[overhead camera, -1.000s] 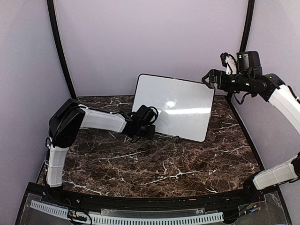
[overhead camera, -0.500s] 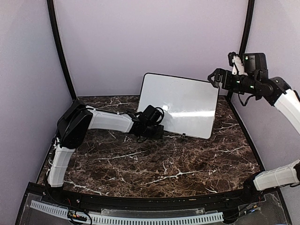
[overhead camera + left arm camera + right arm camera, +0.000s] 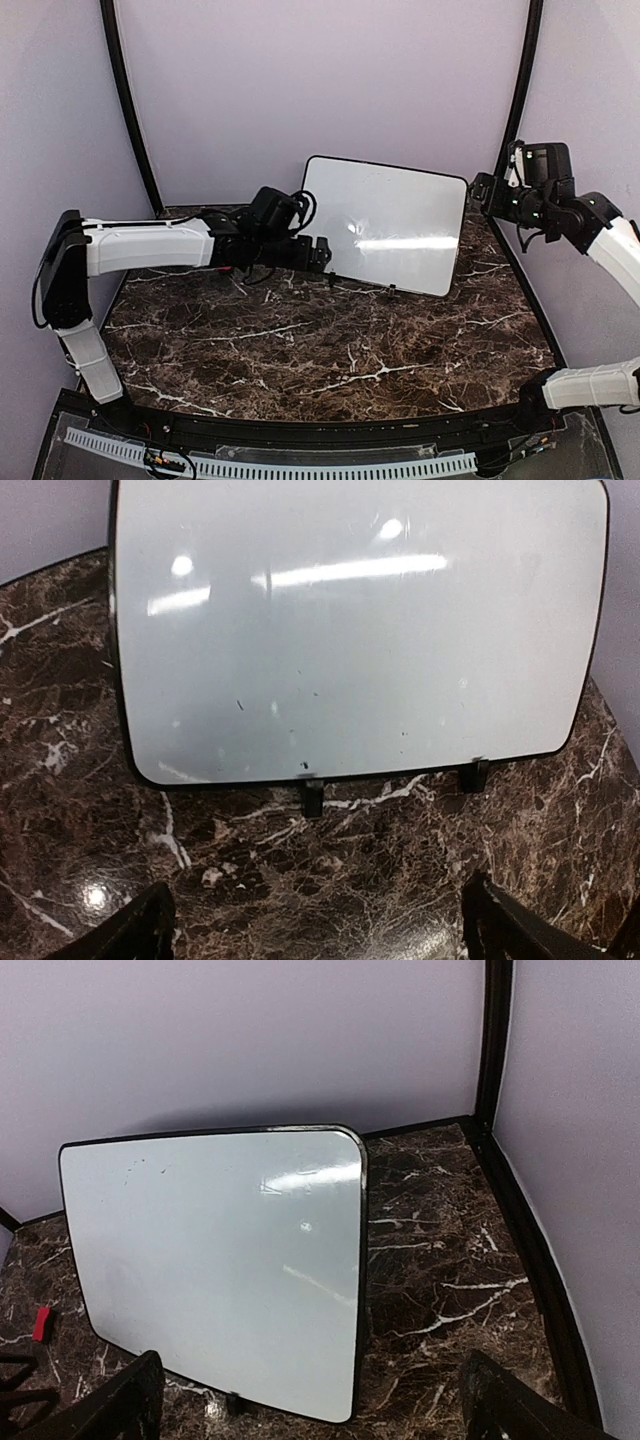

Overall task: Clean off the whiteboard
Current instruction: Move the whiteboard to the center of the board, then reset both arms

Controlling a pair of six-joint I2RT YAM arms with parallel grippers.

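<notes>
The dark veined marble table (image 3: pixel 330 350) filled the floor of the enclosure; the whiteboard (image 3: pixel 385 225) stood at its back, right of centre, propped upright and leaning slightly backwards, its glossy face turned to the arms and carrying streaks of reflected light; the left arm (image 3: pixel 150 245) reached low across the table from the left side, and the right arm (image 3: pixel 590 215) was held high at the right wall; the left gripper (image 3: pixel 322 258) sat just beside the board's lower left corner, apart from it, with its jaws spread wide; in the left wrist view the whiteboard (image 3: pixel 350 630) lay straight ahead of the left gripper (image 3: pixel 318 925), a strip of marble separating the fingertips (image 3: pixel 150 925) from the board's bottom edge; the right gripper (image 3: pixel 480 190) hovered near the board's upper right corner, not touching, its jaws also spread wide; from the right wrist the whiteboard (image 3: pixel 220 1260) lay ahead and to the left of the right gripper (image 3: pixel 315 1400); two small black feet (image 3: pixel 313 798) held up the bottom edge; a small red block (image 3: pixel 41 1324) lay on the marble left of the board; a few faint dark specks (image 3: pixel 240 704) dotted the white surface
</notes>
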